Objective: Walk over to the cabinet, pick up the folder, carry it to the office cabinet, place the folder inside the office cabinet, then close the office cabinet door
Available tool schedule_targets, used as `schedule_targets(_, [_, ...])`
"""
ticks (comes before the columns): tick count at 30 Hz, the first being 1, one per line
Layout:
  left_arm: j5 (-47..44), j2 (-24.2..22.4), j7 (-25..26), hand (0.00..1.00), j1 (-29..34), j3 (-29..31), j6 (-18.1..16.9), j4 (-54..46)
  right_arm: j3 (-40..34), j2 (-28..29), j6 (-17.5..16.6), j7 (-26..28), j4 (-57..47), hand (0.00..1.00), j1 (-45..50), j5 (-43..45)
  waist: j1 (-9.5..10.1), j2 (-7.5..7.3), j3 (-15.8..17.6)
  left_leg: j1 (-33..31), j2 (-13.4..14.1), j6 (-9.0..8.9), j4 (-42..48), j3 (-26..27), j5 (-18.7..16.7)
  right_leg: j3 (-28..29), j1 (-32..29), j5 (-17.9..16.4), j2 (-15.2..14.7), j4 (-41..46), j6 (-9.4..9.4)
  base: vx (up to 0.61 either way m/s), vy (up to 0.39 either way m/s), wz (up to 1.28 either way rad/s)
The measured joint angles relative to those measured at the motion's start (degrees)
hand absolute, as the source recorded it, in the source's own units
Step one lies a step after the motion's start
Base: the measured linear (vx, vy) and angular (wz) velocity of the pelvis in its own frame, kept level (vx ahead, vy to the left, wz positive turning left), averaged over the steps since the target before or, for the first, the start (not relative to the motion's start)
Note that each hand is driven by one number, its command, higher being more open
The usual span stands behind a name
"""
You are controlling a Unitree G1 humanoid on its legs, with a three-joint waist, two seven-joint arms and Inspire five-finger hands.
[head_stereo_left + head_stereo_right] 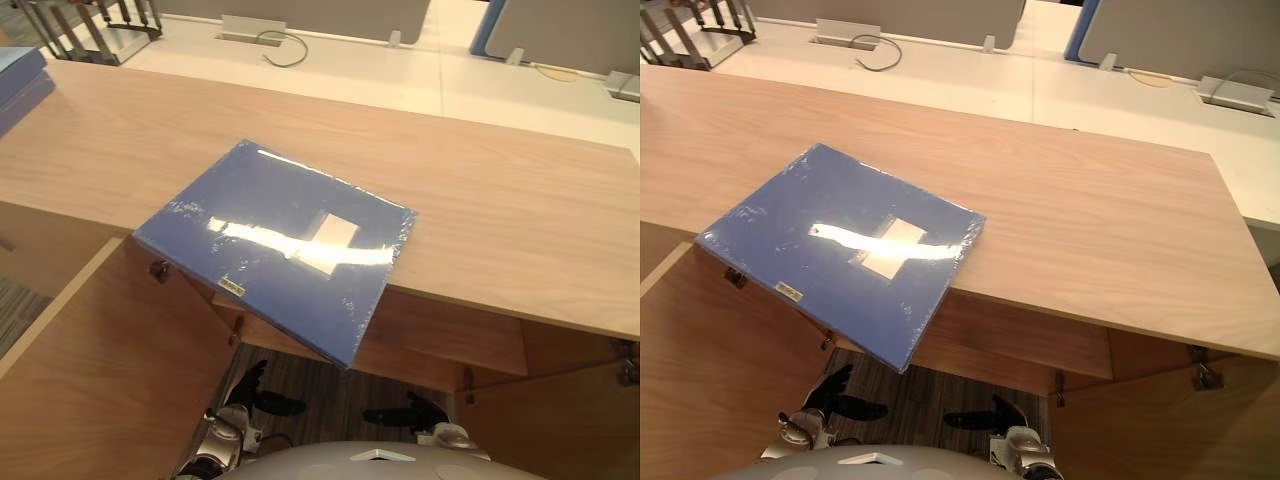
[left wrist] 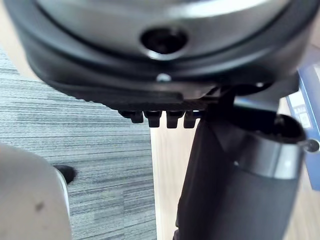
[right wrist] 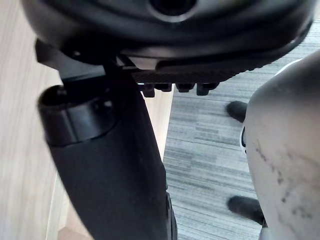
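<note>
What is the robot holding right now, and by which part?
Nothing. The left hand and right hand hang low with relaxed, empty fingers; the blue folder lies untouched on the cabinet top, one corner overhanging its edge.

The left hand has a glossy black casing with a round recessed hole, a small bright screw and a ribbed strip just above its thumb. That thumb is a thick dark cylinder banded in silver-grey. The right hand is black too, with blunt stubby fingers.
</note>
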Motion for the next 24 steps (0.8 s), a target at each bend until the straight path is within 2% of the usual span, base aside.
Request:
schedule_targets(5, [-0.2, -0.5, 1.8, 1.00, 2.3, 3.0, -1.1, -3.1, -0.4, 0.1, -0.1, -0.5, 0.0, 1.00, 0.5, 1.1, 1.68, 0.12, 0.1, -0.7, -0.7, 0.00, 0.7, -4.5, 0.0, -4.6, 2.2, -0.7, 0.2, -0.1, 0.35, 0.00, -0.019, 0.49])
schedule_targets(7, [-0.5, -1.1, 2.6, 1.00, 2.4, 5.0, -1.4, -3.7, -0.4, 0.3, -0.4, -1.0, 0.0, 1.00, 0.4, 1.1, 3.14, 0.09, 0.3, -0.8, -1.1, 0.05, 0.9, -6.5, 0.0, -6.7, 3.2, -1.1, 0.3, -0.1, 0.44, -0.02, -0.021, 0.52])
schedule_targets(10, [-2.1, -2.2, 3.9, 1.00, 2.8, 6.8, -2.1, -4.4, -0.3, 0.3, -0.9, -1.3, 0.0, 1.00, 0.3, 2.2, 4.35, 0.22, 0.8, -1.7, -1.8, 0.31, 1.6, -9.0, 0.2, -9.0, 3.9, -1.3, 0.3, -0.1, 0.31, -0.05, -0.006, 0.45])
schedule_targets(14, [-3.5, -2.7, 4.9, 1.00, 4.5, 7.4, -2.4, -8.1, -0.2, 0.3, -1.1, -1.4, 0.1, 1.00, -0.2, 2.4, 5.11, 0.11, 1.6, -2.7, -2.5, 0.86, 1.6, -11.4, 0.6, -11.6, 4.3, -1.5, 0.3, -0.2, 0.34, -0.06, 0.018, 0.40])
schedule_targets(15, [-3.6, -2.7, 4.9, 1.00, 4.7, 7.4, -2.4, -9.4, 0.1, 0.3, -1.1, -1.4, 0.1, 1.00, -0.3, 2.4, 6.05, -0.04, 2.1, -2.5, -2.7, 0.93, 1.7, -11.9, 0.6, -12.0, 4.8, -1.5, 0.3, -0.2, 0.34, -0.08, 0.020, 0.27])
schedule_targets(19, [-2.1, -2.7, 4.4, 1.00, 9.8, 6.2, -2.8, -20.1, 0.3, 0.4, -1.4, -1.5, 1.1, 1.00, -1.2, 2.4, 7.12, -0.57, 3.6, -3.5, -3.7, 1.38, 2.7, -14.0, 1.0, -14.2, 5.6, -1.5, 0.2, -0.2, 0.34, -0.09, 0.024, 0.29])
schedule_targets(22, [-1.0, -2.3, 3.9, 1.00, 13.0, 3.8, -3.0, -26.5, 0.8, 0.3, -1.4, -2.0, 1.9, 1.00, -2.1, 2.3, 7.71, -0.37, 4.2, -4.6, -4.4, 1.43, 4.1, -14.7, 1.1, -14.6, 5.5, -1.5, 0.1, -0.2, 0.33, -0.11, 0.019, 0.20])
schedule_targets(24, [2.7, -2.3, 3.0, 1.00, 17.7, 1.5, -3.1, -36.1, 2.5, 0.2, -2.0, -2.1, 3.4, 1.00, -3.6, 2.1, 7.86, -0.26, 4.7, -6.1, -5.2, 1.30, 4.6, -15.2, 1.1, -14.8, 5.2, -2.7, -0.2, -0.2, 1.21, -0.13, 0.007, 0.18])
